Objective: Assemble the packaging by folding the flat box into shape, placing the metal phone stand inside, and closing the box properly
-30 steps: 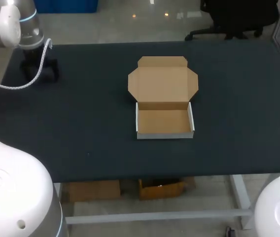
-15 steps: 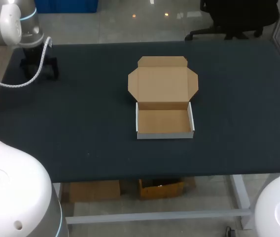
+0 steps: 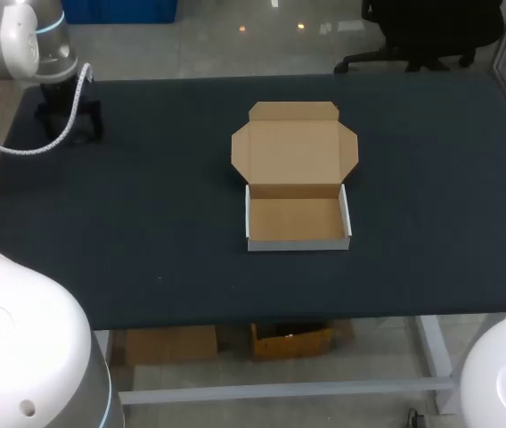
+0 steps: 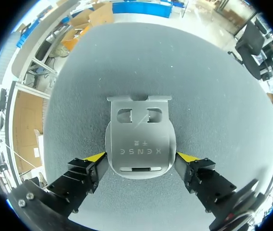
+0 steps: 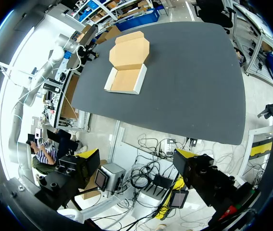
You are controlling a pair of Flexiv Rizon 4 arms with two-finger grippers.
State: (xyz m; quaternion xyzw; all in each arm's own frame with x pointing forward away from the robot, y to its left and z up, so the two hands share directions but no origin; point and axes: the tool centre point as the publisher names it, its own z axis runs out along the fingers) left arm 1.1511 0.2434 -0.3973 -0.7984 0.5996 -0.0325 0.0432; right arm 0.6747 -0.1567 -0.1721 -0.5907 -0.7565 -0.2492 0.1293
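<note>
The left fingers (image 4: 141, 157) were closing on both sides of the metal stand (image 4: 139, 130) at the tabletop's (image 3: 146, 223) far left corner. The open box (image 3: 295, 218) sat mid-tabletop. The right fingers (image 5: 135, 156) gaped wide, off the tabletop's near side.

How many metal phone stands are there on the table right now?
1. The metal phone stand lies on the table near its far left corner, flanked on both sides by the fingers of the left gripper. The open box holds none.
</note>
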